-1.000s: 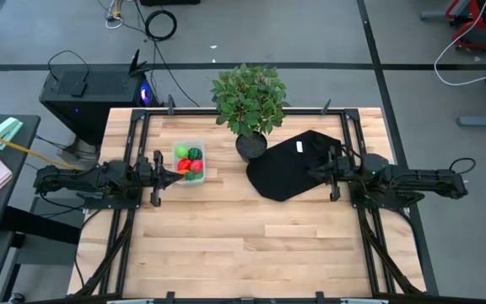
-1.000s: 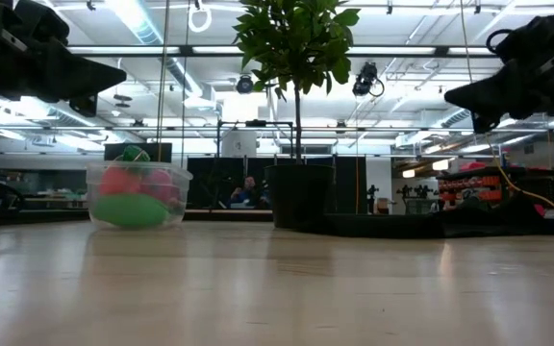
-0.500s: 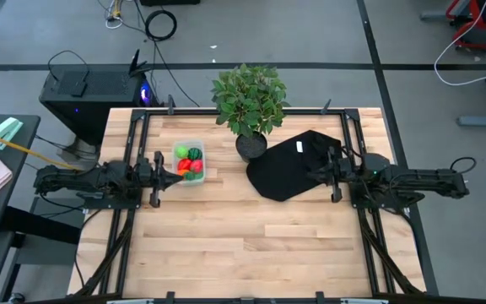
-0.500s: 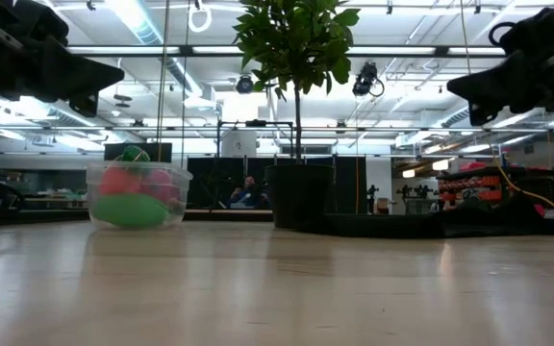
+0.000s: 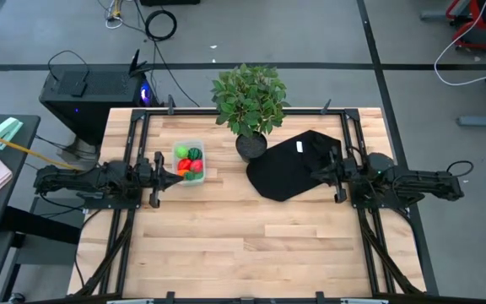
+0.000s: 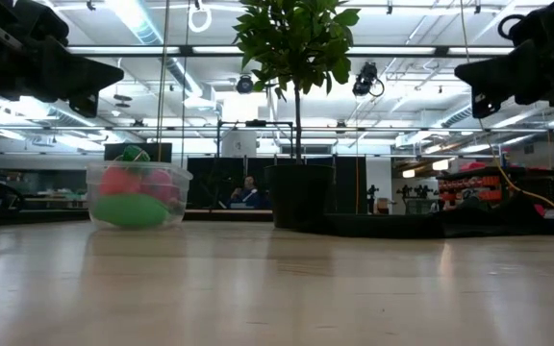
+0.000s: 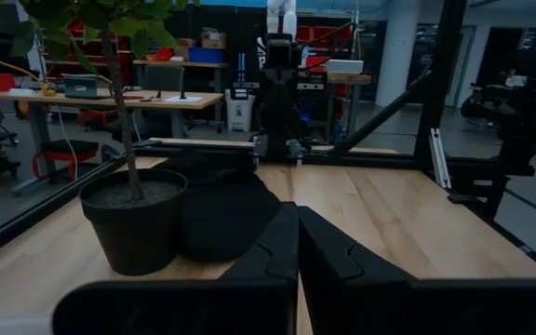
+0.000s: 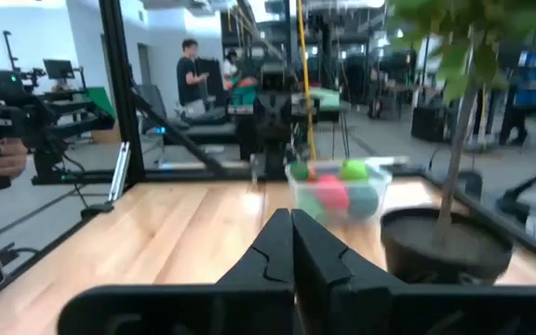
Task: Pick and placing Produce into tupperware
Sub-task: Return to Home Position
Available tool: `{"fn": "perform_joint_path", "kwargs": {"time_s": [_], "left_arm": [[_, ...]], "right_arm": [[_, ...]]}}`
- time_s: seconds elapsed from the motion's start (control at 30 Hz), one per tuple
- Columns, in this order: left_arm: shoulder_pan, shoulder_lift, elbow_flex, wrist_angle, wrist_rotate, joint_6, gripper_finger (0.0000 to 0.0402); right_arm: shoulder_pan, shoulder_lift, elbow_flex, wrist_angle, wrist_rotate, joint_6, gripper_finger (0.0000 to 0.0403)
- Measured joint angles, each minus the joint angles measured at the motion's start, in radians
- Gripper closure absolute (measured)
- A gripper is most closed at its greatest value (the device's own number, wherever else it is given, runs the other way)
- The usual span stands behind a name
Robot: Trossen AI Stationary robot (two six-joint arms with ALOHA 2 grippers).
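The clear tupperware tub [image 5: 189, 161] stands on the table's left half; its base rests on the wood [image 6: 138, 197]. Several toy produce pieces lie inside it: a light green one at the bottom [image 6: 128, 210], red and pink ones [image 5: 186, 165], a dark green striped ball [image 5: 194, 154]. The right wrist view shows the tub [image 8: 340, 189] too. My left gripper [image 5: 178, 176] hovers shut just beside the tub's near-left side, raised above the table [image 6: 113, 74]. My right gripper [image 5: 315, 175] is shut, raised over the black cloth [image 5: 298, 165].
A potted leafy plant [image 5: 250, 105] stands at the table's far middle, between tub and cloth; its dark pot [image 6: 299, 195] shows in the low view. A white tag [image 5: 299, 147] lies on the cloth. The near half of the wooden table [image 5: 251, 245] is bare wood.
My right gripper has drawn back a little toward the table's right edge and risen slightly. The left arm, the tub and the produce have stayed still.
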Motion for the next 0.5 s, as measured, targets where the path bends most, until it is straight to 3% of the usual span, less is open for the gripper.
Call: {"fn": "perform_joint_path", "kwargs": {"time_s": [0.5], "left_arm": [[0.0, 0.0, 0.0, 0.012, 0.0, -0.008, 0.0397]], "right_arm": [[0.0, 0.0, 0.0, -0.016, 0.004, 0.085, 0.039]]}}
